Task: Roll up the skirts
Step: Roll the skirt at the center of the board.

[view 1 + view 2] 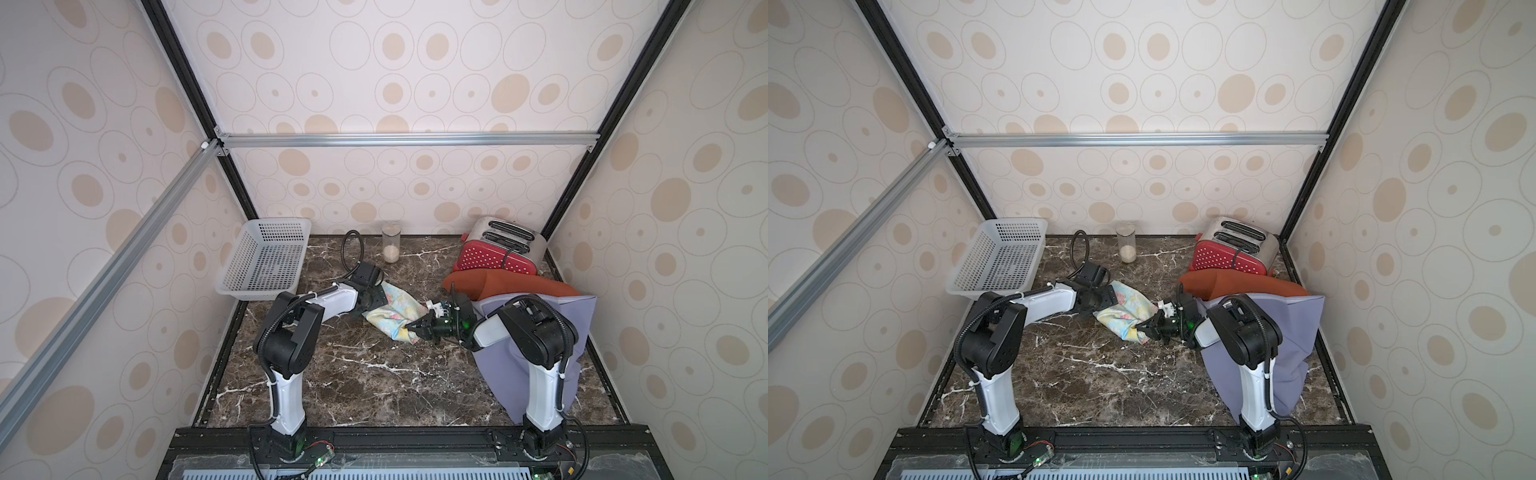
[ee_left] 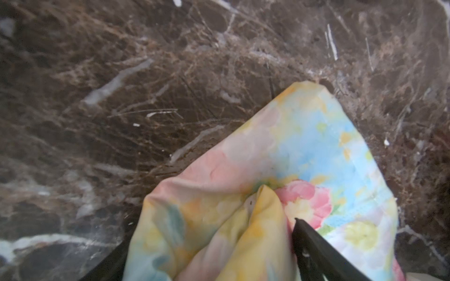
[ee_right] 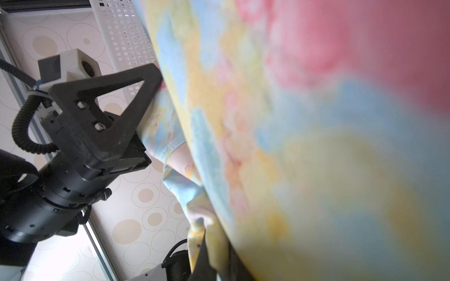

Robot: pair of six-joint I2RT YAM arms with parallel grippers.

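**Skirts: three on the table, none rolled yet**

**Progress.** The floral skirt (image 1: 392, 313) is the piece in work. It lies in a loose, crumpled bundle well apart from the toaster (image 1: 496, 253), out toward the middle of the table (image 1: 374, 386). By my reading it is gathered but not a finished roll.

The orange skirt (image 1: 507, 282) sits as a soft folded heap just in front of the toaster, seemingly touching its red side. The purple skirt (image 1: 584, 316) lies spread open, nearer the robot than the toaster is. Its far edge is against the orange one, and the right arm reaches over it. Neither shows any rolling. Judged so: one begun, two left.

**Pincers.**
- The right pincer (image 1: 415, 327) is closed on a corner of the floral skirt, at the end lying farther forward of the toaster.
- The left pincer (image 2: 211, 233) is at the bundle's other end, jaws apart with a ridge of cloth between them. One fingertip (image 2: 299, 226) touches the print, but nothing looks clamped in the wrist view.

**Count.**
- skirts: three (one floral, one orange, one purple)
- arms: two, one pincer each
- toaster: one
- basket (image 1: 266, 257): one, white, empty, in the back corner opposite the toaster
- jar (image 1: 391, 247): one, clear, by the back wall between toaster and basket
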